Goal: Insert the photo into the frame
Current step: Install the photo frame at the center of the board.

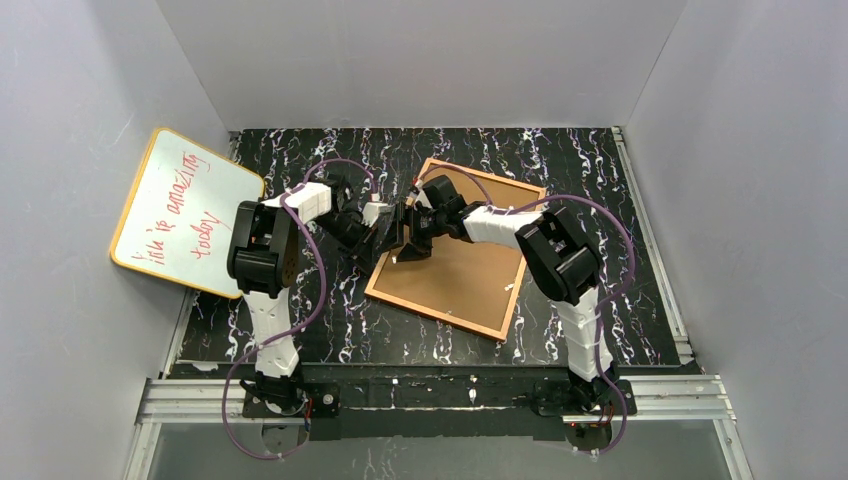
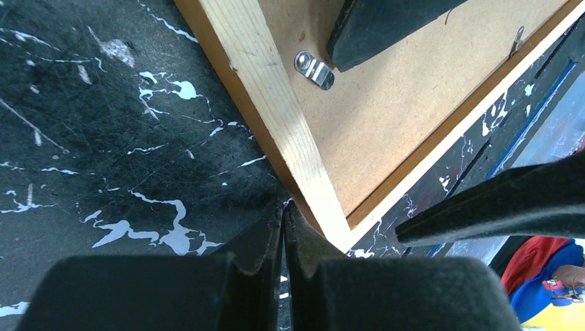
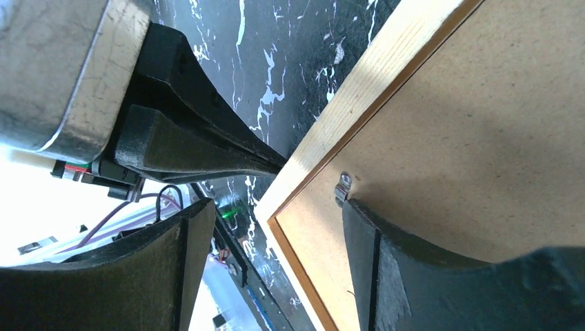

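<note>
Clenched tight, the left hand [image 2: 284, 207] has its two fingers pressed together with nothing between them. Their tips meet the outer side of the frame [image 2: 386, 117], close to one corner. The right hand [image 3: 276, 214] is released, with its jaws wide apart. One finger rests on the brown board back just beside a small metal clip [image 3: 342, 186], and the other hangs off the frame's edge over the desk [image 1: 600, 180]. The frame lies face down on the black, white-veined desk between the two arms, with its pale wood border and brown board upward. Well apart at the far left, a yellow-edged whiteboard [image 1: 185, 210] with red writing leans against the wall.
</note>
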Motion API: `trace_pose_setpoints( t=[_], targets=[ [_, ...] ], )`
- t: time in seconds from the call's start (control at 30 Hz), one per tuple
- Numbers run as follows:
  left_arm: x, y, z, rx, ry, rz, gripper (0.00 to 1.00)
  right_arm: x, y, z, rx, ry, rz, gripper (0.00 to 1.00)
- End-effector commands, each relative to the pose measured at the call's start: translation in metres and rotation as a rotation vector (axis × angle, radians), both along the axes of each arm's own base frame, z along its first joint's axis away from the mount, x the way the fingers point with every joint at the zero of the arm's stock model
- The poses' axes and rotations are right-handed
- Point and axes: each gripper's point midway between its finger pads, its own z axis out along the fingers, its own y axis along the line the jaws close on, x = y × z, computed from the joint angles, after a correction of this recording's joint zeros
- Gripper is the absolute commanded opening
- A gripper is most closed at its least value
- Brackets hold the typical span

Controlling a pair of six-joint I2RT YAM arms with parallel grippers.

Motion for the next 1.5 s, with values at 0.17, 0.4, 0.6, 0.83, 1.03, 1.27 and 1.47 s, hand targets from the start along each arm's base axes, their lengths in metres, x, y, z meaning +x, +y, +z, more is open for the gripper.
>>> trace_pose_setpoints(
  t=[0.17, 0.4, 0.6, 0.83, 1.03, 1.27, 1.47],
  targets=[
    [-0.003, -0.002, 0.007, -0.014, -0.021, -0.002, 0.02, -0.011, 0.006, -0.019, -0.042, 0.099, -0.012, 0.76],
    [-0.005, -0.004, 0.005, -0.018, -0.025, -0.013, 0.02, -0.004, 0.009, -0.022, -0.045, 0.076, -0.061, 0.76],
    [-0.008, -0.006, 0.003, -0.029, -0.021, -0.016, 0.02, 0.003, 0.009, -0.029, -0.059, 0.057, -0.102, 0.75],
    [-0.009, -0.008, 0.0, -0.036, -0.014, -0.016, 0.02, 0.014, 0.006, -0.036, -0.094, 0.02, -0.143, 0.74],
    [-0.013, -0.008, -0.002, -0.036, -0.006, -0.022, 0.02, 0.02, 0.01, -0.04, -0.091, 0.02, -0.177, 0.73],
    [-0.017, -0.007, -0.004, -0.035, -0.005, -0.03, 0.02, 0.028, 0.016, -0.04, -0.086, -0.004, -0.214, 0.7],
    [-0.02, -0.007, -0.003, -0.034, -0.01, -0.032, 0.02, 0.035, 0.02, -0.038, -0.076, -0.019, -0.243, 0.68]
  ],
)
